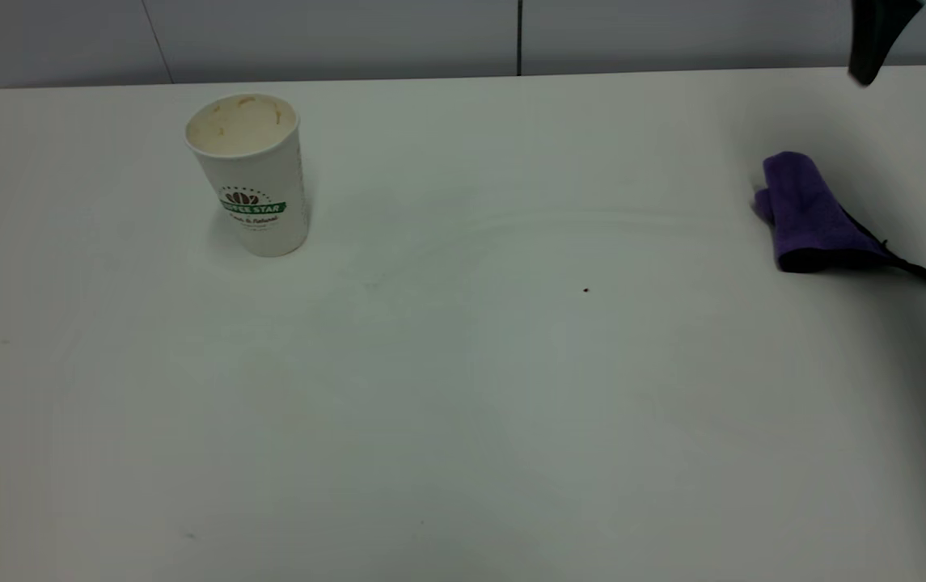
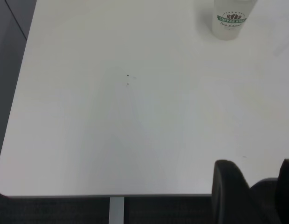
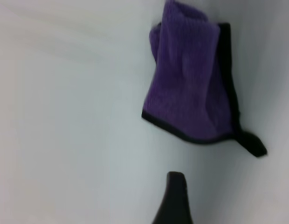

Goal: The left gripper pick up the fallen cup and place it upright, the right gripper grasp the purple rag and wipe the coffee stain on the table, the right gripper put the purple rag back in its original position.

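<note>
1. White and plain, the large tabletop (image 1: 463, 420) carries only a few things, and they lie well apart from each other.
2. The white textured paper cup (image 1: 248, 174) with the green "COFFEE STAR" band and the brown bean logo stands upright on the far left part of the tabletop. Its mouth faces up, and the inside wall is cream with some light brown marks.
3. The small purple microfibre rag (image 1: 814, 214) with black edging lies crumpled on the far right part of the tabletop. Its black corner tail points toward the right edge of the tabletop.
4. The right gripper (image 1: 911, 44) hangs in the air at the top right corner of the exterior view, above and behind the rag. Its two black fingers (image 1: 875, 40) stand apart with a clear gap between them, so the jaws are open. They hold nothing and touch nothing.
5. In the right wrist view one black fingertip (image 3: 175, 198) is seen near the black-edged side of the rag (image 3: 191, 88), but it does not touch the cloth.
6. The left gripper (image 2: 254, 196) shows only in the left wrist view, as dark rounded parts over the near edge of the tabletop (image 2: 112, 140). It is far from the cup (image 2: 230, 18). I cannot tell if its jaws are apart or together.
7. A tiny dark speck (image 1: 585, 289) lies on the tabletop between the cup and the rag. Two more tiny specks (image 2: 128, 75) show in the left wrist view.
</note>
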